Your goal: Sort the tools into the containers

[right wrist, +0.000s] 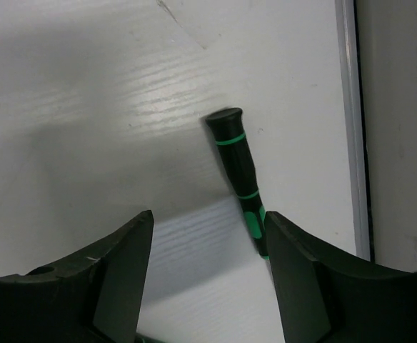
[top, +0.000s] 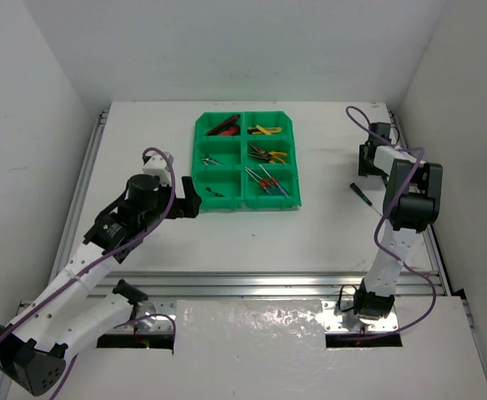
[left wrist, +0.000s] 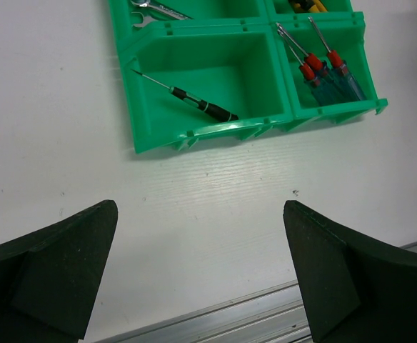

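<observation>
Ok, top view: green tray [top: 243, 162] sits at 12 o'clock on the white table [top: 310, 237], six bins, most w/ tools in them. Red-and-black tools [top: 223, 127] in the far-left bin, yellow pliers [top: 264, 130] far-right, more yellow-handled ones [top: 267, 154] mid-right, silver wrenches [top: 210, 160] mid-left. Blue-handled screwdrivers [left wrist: 326, 71] lie in the near-right bin, and one slim black screwdriver [left wrist: 187, 96] lies diagonally in the near-left bin.

Left gripper [left wrist: 200, 207] is at approx 8 o'clock from the tray, jaws as wide as they go, nothing between them, just bare table below and the tray's near edge ahead.

Now the right side. Two tools are outside the tray: black-and-green screwdrivers [right wrist: 237, 161], flat on the table at 3 o'clock from the tray, well apart from it, close to the table's right rail. Right gripper [right wrist: 207, 218] is down over one of them, jaws at a middling gap, straddling the handle. The handle runs right beside one finger [right wrist: 294, 271], w/ clear space to the other. No squeeze on it, and can't tell if that near finger actually touches it.
</observation>
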Available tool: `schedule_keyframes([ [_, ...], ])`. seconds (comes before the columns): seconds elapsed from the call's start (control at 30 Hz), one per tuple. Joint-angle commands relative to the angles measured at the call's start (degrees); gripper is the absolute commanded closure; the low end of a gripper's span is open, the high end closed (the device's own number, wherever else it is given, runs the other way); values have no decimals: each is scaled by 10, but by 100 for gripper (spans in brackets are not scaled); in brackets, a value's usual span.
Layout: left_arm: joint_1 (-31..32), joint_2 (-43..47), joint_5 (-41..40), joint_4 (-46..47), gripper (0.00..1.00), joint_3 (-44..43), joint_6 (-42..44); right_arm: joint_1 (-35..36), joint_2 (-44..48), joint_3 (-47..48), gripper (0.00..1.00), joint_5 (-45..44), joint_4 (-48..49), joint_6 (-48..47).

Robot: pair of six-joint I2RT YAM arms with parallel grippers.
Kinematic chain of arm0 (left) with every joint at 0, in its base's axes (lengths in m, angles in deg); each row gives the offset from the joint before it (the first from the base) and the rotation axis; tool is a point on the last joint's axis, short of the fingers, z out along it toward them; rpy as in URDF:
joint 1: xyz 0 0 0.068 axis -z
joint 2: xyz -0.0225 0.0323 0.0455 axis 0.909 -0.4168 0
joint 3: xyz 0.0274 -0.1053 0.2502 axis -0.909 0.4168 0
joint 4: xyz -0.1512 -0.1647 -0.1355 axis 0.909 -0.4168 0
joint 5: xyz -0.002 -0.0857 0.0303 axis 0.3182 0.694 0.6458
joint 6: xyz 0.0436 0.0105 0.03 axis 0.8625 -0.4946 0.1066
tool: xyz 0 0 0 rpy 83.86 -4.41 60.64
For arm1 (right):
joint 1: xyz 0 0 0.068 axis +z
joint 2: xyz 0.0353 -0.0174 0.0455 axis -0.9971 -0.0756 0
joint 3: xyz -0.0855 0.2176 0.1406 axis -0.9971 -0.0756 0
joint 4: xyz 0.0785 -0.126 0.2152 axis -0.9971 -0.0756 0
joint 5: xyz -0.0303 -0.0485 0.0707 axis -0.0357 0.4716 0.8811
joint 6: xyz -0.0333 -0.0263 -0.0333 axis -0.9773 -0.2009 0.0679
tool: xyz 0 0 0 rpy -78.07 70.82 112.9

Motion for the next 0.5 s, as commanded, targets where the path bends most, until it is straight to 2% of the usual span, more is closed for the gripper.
schedule_keyframes([
  [0.0,5,5,8,22,0,-2,8,-7,34,-10,37,30,43,15],
  [0.13,5,4,9,23,0,-1,8,-29,36,-27,39,83,53,58],
  [0.3,5,2,16,24,0,-1,10,-34,42,-58,38,65,90,54],
  [0.47,5,1,16,23,0,-1,11,-35,82,-135,38,73,186,41],
])
